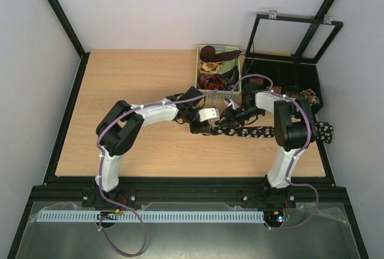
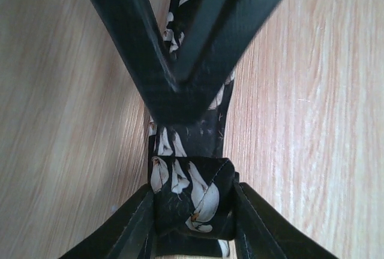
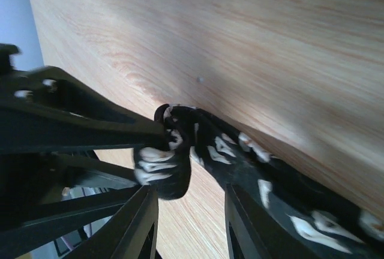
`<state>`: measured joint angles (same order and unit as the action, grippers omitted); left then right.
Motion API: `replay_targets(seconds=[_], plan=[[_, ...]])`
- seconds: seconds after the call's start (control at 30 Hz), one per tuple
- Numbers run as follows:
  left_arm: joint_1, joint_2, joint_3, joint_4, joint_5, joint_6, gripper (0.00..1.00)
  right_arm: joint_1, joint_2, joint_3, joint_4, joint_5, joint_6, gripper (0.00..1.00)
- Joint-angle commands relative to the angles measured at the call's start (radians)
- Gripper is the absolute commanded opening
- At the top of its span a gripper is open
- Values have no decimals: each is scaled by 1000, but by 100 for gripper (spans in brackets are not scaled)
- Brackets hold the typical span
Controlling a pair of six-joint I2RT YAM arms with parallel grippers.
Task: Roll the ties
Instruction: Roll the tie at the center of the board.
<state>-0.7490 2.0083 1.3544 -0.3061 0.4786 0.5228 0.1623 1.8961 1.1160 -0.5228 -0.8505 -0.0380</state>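
A black tie with white flower speckles [image 1: 270,132] lies across the table from the middle to the right edge. Its near end is rolled into a small coil [image 2: 186,181]. My left gripper [image 2: 193,193] is shut on that coil, one finger on each side; it shows in the top view [image 1: 199,126]. In the right wrist view the coil [image 3: 162,163] hangs at the left gripper's fingers [image 3: 90,127]. My right gripper [image 3: 189,193] is open just beside the coil, with the tie's strip [image 3: 270,175] lying beneath its right finger. It shows in the top view [image 1: 227,120].
A pale green basket [image 1: 199,67] at the back holds several rolled ties [image 1: 216,67] in red, beige and brown. A black box [image 1: 282,70] with its lid up stands at the back right, with a coil [image 1: 309,96] in it. The tie's wide end [image 1: 324,132] reaches the right table edge.
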Motion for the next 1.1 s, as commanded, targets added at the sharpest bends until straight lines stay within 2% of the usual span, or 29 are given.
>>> replay_targets(seconds=[0.0, 0.07, 0.23, 0.47, 0.57, 0.67, 0.9, 1.07], plan=[[-9, 65, 39, -23, -3, -20, 39, -31, 7, -1, -85, -30, -12, 33], [-9, 82, 39, -24, -5, -24, 47, -32, 4, -3, -90, -35, -13, 34], [-8, 82, 11, 6, -6, -38, 58, -30, -2, -19, -90, -55, 3, 36], [-10, 55, -32, 43, 6, -26, 46, -21, 9, -20, -32, -52, 71, 37], [-15, 25, -66, 70, -4, -10, 45, -21, 25, 4, -36, -57, 85, 45], [-22, 4, -96, 90, -27, 13, 44, -21, 37, 19, -25, -82, 112, 48], [-32, -23, -142, 145, -85, 27, 44, 19, 84, 64, -13, -92, 159, 47], [-45, -41, -174, 170, -131, 55, 45, 69, 122, 95, -9, -34, 170, 42]])
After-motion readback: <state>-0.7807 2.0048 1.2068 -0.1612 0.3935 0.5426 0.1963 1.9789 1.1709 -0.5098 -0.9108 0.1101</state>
